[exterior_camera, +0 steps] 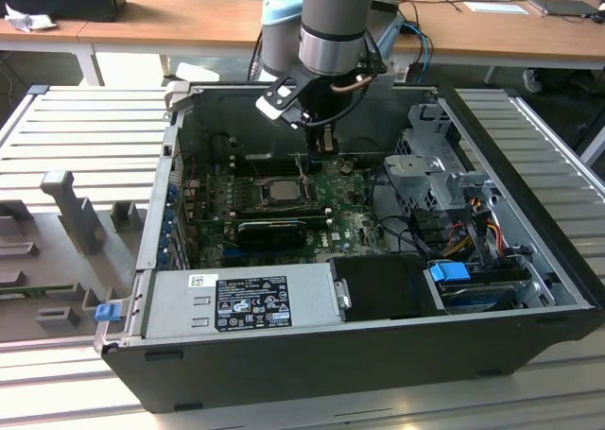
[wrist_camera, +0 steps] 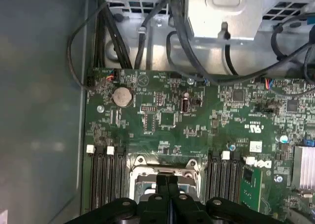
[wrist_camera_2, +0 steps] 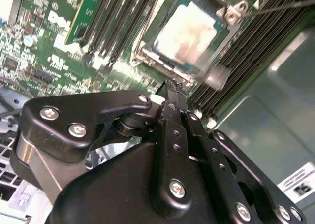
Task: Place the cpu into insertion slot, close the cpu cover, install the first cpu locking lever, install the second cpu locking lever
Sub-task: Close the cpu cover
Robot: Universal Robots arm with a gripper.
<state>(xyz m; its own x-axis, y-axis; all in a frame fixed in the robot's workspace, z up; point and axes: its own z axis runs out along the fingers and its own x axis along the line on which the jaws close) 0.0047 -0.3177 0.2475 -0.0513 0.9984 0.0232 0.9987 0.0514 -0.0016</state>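
The cpu (wrist_camera_2: 189, 34), a pale silvery square, lies flat in the insertion slot (wrist_camera_2: 143, 54) on the green board. The cpu cover (wrist_camera_2: 235, 12), a thin metal frame, lies around the cpu's top. A thin wire lever (wrist_camera_2: 285, 5) runs off past one corner, and a blurred rod with a rounded end (wrist_camera_2: 216, 76) lies along the socket's edge. My gripper (wrist_camera_2: 171, 83) is shut with nothing visible between its fingers, its tips just above the socket's near edge (wrist_camera: 165, 174). In the exterior view the gripper (exterior_camera: 322, 146) hangs just behind the cpu (exterior_camera: 282, 190).
Long black memory slots (wrist_camera: 106, 182) flank the socket on both sides. A black expansion card (exterior_camera: 274, 230), a grey power supply (exterior_camera: 246, 302) and a drive cage (exterior_camera: 435, 165) with cables crowd the case. The case walls (exterior_camera: 161, 194) stand close by.
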